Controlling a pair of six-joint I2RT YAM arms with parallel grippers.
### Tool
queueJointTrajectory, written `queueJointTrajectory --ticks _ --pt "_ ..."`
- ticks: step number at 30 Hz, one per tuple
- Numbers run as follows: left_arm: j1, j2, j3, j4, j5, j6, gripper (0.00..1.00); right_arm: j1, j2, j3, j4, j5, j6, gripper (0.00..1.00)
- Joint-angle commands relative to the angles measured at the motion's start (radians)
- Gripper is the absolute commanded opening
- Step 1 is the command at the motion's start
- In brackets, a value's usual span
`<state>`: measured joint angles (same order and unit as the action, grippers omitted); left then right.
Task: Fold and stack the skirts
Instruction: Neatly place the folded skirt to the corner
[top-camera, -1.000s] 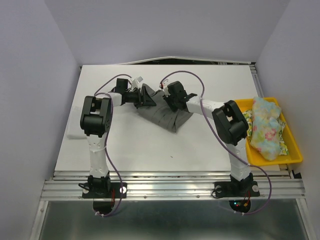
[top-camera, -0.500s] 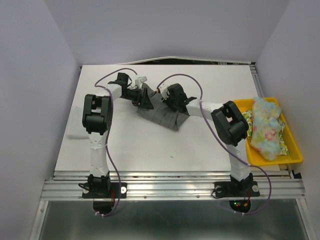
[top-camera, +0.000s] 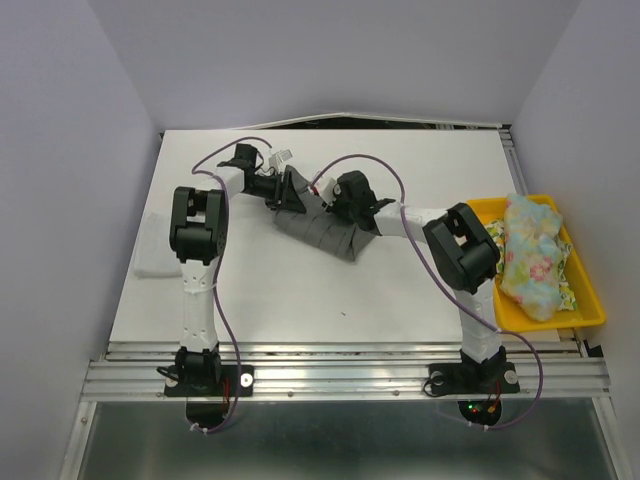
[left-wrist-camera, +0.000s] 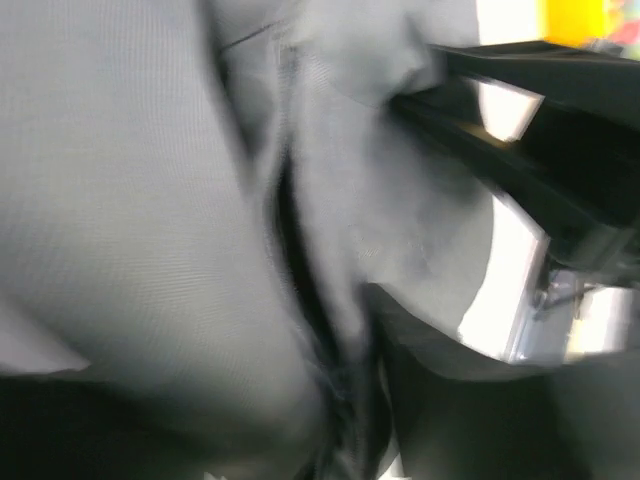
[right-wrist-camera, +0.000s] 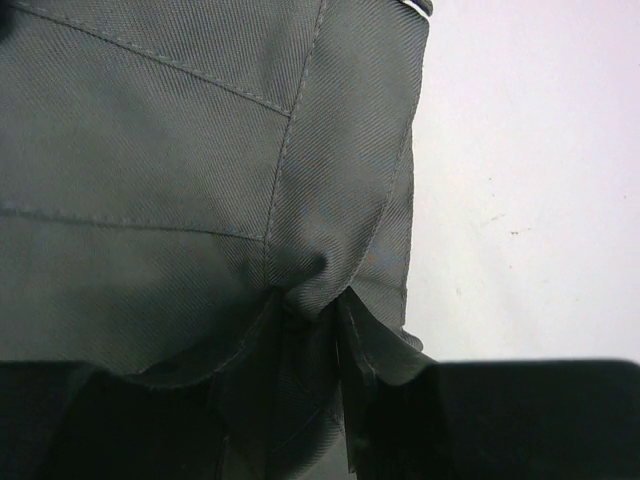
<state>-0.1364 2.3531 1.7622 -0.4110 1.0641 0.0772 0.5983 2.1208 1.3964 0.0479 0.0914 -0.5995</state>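
A dark charcoal grey skirt (top-camera: 322, 232) lies on the white table (top-camera: 300, 290) near its middle back. My left gripper (top-camera: 292, 193) is closing on its upper left edge; the cloth (left-wrist-camera: 150, 200) fills the left wrist view. My right gripper (top-camera: 338, 205) is shut on its upper right edge; the right wrist view shows a pinched fold of the grey cloth (right-wrist-camera: 310, 275) between the jaws. A pastel floral skirt (top-camera: 530, 255) lies bunched in the yellow tray (top-camera: 590, 300) at the right.
A pale folded cloth (top-camera: 150, 250) lies at the table's left edge. The yellow tray stands at the right edge beside the right arm's elbow (top-camera: 460, 245). Purple cables loop over both arms.
Both grippers have stayed almost in place with the grey skirt held between them. The skirt's upper edge has stayed about where it was.
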Motion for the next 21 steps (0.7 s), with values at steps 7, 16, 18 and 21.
queueJointTrajectory --ticks 7,16,18,21 --pt "-0.006 -0.093 -0.102 0.029 -0.231 -0.024 0.0 -0.003 0.005 0.01 -0.177 0.04 0.148 0.55" --pt "0.072 -0.619 -0.542 0.089 -0.524 -0.071 0.0 -0.025 -0.185 0.11 -0.374 0.011 0.414 1.0" --pt "0.092 -0.684 -0.582 0.078 -0.552 -0.071 0.0 -0.025 -0.208 0.112 -0.394 -0.011 0.434 1.0" --pt "0.13 -0.774 -0.629 0.043 -0.621 -0.071 0.0 -0.034 -0.248 0.089 -0.405 -0.027 0.451 1.0"
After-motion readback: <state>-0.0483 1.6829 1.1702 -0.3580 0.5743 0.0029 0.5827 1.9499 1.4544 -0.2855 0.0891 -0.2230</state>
